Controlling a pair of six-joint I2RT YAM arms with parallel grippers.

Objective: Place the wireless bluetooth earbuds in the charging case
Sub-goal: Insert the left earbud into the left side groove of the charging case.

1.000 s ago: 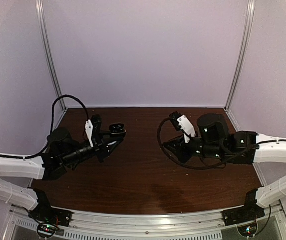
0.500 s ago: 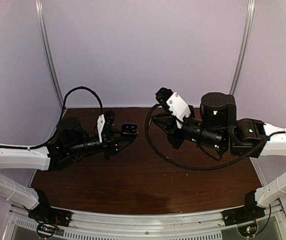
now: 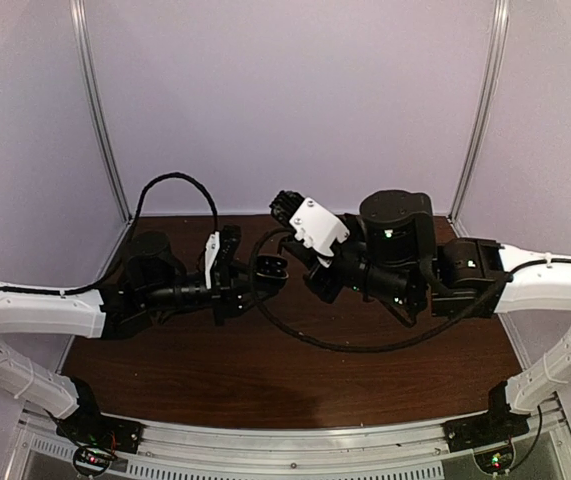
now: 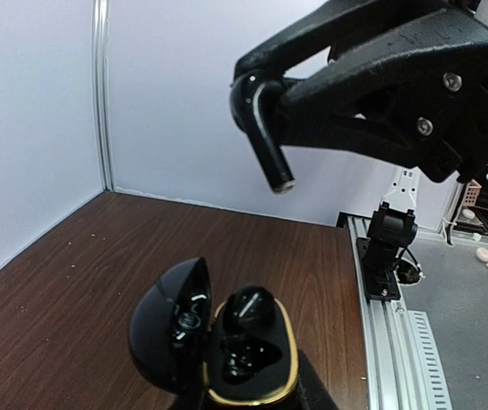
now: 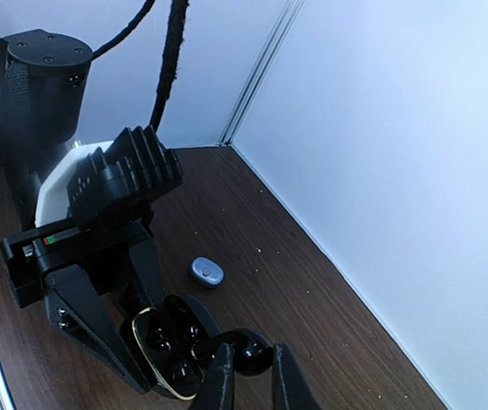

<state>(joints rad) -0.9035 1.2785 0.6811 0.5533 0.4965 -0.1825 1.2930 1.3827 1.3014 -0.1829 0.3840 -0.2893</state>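
Note:
My left gripper (image 3: 261,276) is shut on an open black charging case (image 4: 245,354) with a gold rim, and holds it above the table. Its lid (image 4: 168,335) hangs open to the left. One black earbud (image 4: 250,309) sits in the far well, and the near well is empty. My right gripper (image 5: 249,377) is shut on a second black earbud (image 5: 250,354), held just above the case (image 5: 160,343). In the left wrist view this stemmed bud (image 4: 261,120) hangs above the case. The other earbuds are out of view.
A small pale blue oval thing (image 5: 207,272) lies on the brown table near the back wall, and I cannot tell what it is. A black cable (image 3: 300,338) loops under the right arm. The table's metal rail (image 4: 389,333) runs along the front.
Both arms have risen and come together over the table's middle. The case has moved right and the right gripper has carried its bud left until it is over the case.

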